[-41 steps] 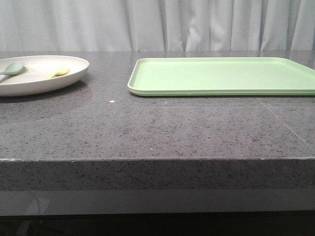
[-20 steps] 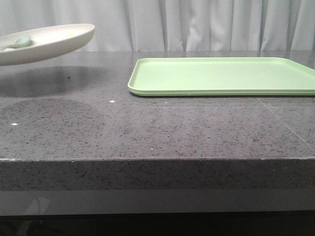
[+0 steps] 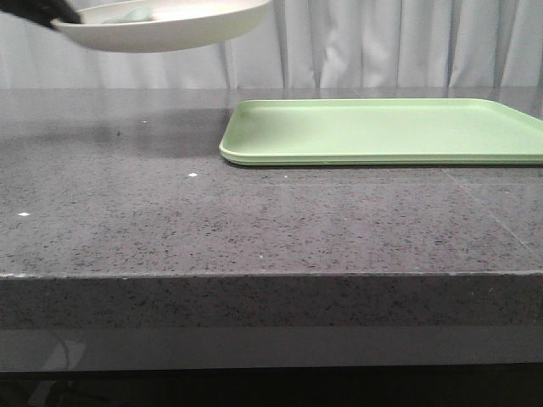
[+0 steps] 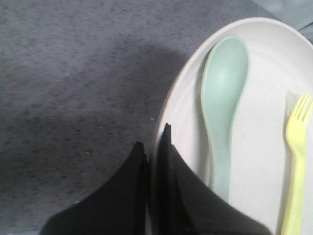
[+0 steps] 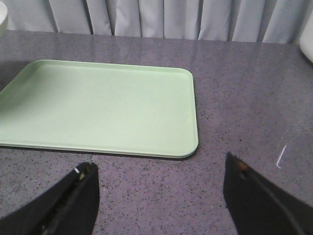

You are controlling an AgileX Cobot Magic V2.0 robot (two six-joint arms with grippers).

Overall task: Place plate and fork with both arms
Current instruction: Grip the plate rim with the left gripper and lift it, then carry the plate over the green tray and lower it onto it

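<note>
The plate (image 3: 165,30) hangs in the air above the left part of the tabletop (image 3: 254,220), tilted slightly, with its shadow on the stone beneath it. We see the left end effector (image 4: 154,147) clamped on the plate's rim: in the left wrist view its two black fingers (image 4: 176,196) stand close together with the rim's edge pinched between them. The fork (image 4: 296,161) lies inside the plate, tines pointing away from the end effector. Beside it, nearer the gripped rim, lies a spoon (image 4: 222,112), bowl likewise pointing away; the two utensils run roughly parallel and do not touch. In the front view only the spoon's pale green shows above the plate's rim. The tray (image 3: 386,130) rests flat on the tabletop to the right of the lifted plate, well apart from it. The right end effector (image 5: 161,196) is held above the tabletop near the tray's edge, its two fingers spread wide apart with nothing between them.
</note>
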